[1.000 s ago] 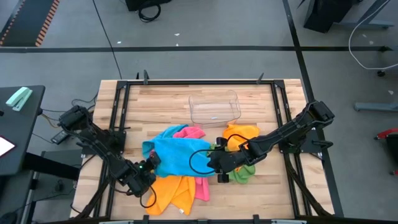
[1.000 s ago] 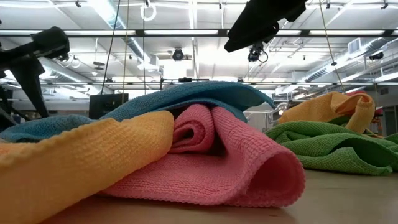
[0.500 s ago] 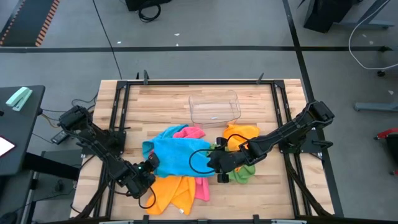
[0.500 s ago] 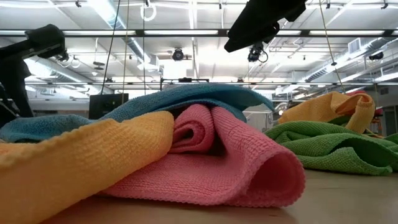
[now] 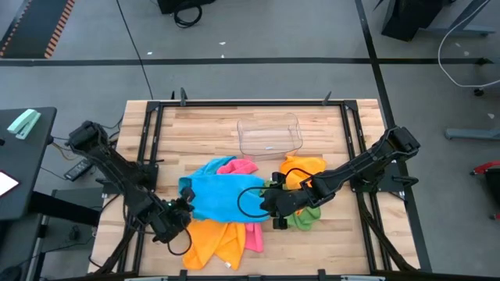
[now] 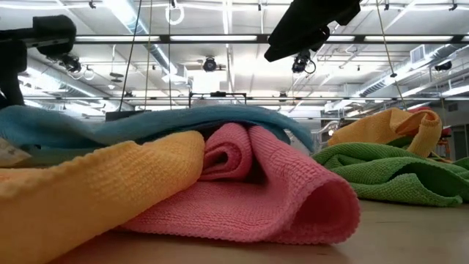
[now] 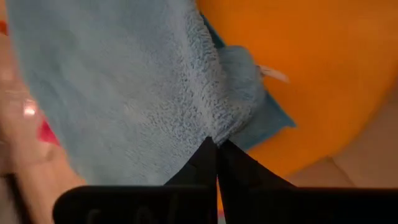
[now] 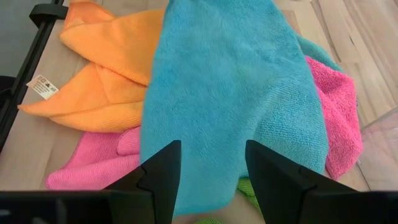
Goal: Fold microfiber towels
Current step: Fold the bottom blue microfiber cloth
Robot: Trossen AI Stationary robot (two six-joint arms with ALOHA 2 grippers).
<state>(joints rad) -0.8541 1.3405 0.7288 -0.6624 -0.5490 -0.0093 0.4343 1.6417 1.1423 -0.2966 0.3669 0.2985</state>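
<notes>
A blue towel point(image 5: 223, 195) lies spread over a pile of an orange towel point(image 5: 211, 238) and a pink towel point(image 5: 251, 234). My left gripper point(image 5: 180, 211) is at the blue towel's near left corner and is shut on it. My right gripper point(image 5: 270, 204) stands open over the blue towel's right edge; in the right wrist view its fingers stand apart above the blue towel point(image 8: 230, 93), and I cannot tell whether they touch it. A green towel point(image 5: 306, 217) and a second orange towel point(image 5: 303, 168) lie under and behind the right arm. My left gripper pinches the blue towel's near left corner point(image 7: 214, 132) between its two shut fingers, the cloth bunched at their tips. The fingers slant down from the table's near left. That end point(image 6: 44, 126) is raised off the orange towel; the rest still lies on the pile.
A clear plastic tray point(image 5: 269, 134) stands behind the pile toward the table's far edge. Black frame rails point(image 5: 148, 140) run along the table's left and right sides. Bare wood point(image 5: 336, 250) shows near the front right.
My left gripper has shut on the blue towel's near left corner, rolled a little and risen. The towel's left end has come up off the orange towel, while its right part stays on the pile.
</notes>
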